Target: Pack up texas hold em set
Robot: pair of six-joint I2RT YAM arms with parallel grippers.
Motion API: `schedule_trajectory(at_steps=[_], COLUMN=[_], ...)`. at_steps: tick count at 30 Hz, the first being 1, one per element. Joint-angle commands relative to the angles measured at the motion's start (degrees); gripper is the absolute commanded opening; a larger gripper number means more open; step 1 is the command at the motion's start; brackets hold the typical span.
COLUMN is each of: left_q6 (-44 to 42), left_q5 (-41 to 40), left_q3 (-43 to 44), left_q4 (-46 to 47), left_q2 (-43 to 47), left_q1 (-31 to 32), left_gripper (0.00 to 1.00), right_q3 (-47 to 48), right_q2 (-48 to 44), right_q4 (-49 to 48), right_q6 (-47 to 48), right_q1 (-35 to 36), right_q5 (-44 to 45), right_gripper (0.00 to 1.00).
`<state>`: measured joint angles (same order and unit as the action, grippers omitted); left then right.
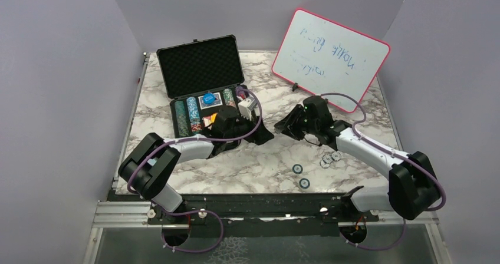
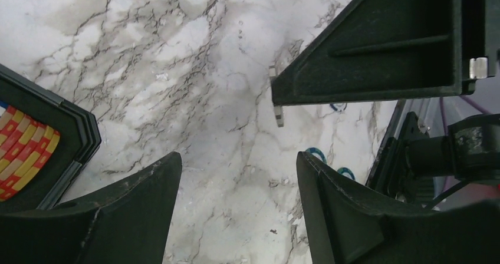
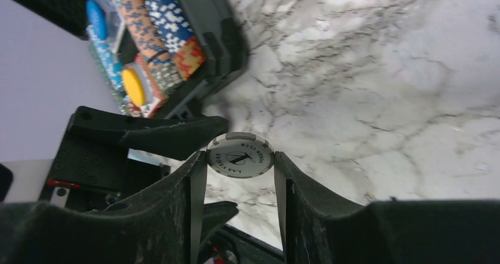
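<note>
Light: bright, even, from above | Shadows: soft, beneath left arm [image 1: 191,148] on counter [image 1: 259,164] | Glare: pale washout on counter, left wrist view | Focus: overhead sharp

The desk [image 1: 259,158] has a white marble top with grey veins and fills the middle of the top view. In the upper left of the frame a black case [image 1: 203,75] lies open on it, with its lid standing up at the back. In the upper right a pink-framed whiteboard [image 1: 330,55] stands tilted on the desk, on a small dark foot [image 1: 295,87]. In the lower right part a few pale chips [image 1: 328,159] lie flat and close together. Near them, lower and more to the left, lie one dark chip [image 1: 298,168] and a second dark chip [image 1: 304,183], apart from each other.
</note>
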<state>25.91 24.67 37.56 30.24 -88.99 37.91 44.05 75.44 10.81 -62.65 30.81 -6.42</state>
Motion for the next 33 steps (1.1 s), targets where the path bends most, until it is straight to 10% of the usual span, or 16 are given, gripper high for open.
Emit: schedule_trajectory(at_steps=[1,8,18,21,33], left_q6=[4.68,6.73,2.36,-3.65,-47.70], left_q5=[0.61,-2.59,-1.83,-1.09,-8.92], left_q3=[-0.91,-1.32,-1.36,-3.01,9.73], left_q4=[10.06,13.89,14.62,12.95,-36.86], left_q2=[0.75,-0.05,-0.08,2.65,11.83], left_q1=[0.20,0.20,0.19,0.02,-0.46], left_gripper=[0.72,0.56,0.00,0.00,0.00], right_q3=[1.80,1.30,0.30,1.67,6.13], right_q2=[1.55,2.82,2.56,0.75,-6.07], right_q4=[-7.85,-10.04,-9.78,-6.22,12.86], right_q6=[-3.77,-5.15,-5.82,-3.81,1.39], right_q1=[0.39,0.39,0.39,0.31,-0.46], right_q5=[-5.23,-8.04,-9.25,-7.12,6.82], right_gripper=[0.46,0.46,0.46,0.59,0.75])
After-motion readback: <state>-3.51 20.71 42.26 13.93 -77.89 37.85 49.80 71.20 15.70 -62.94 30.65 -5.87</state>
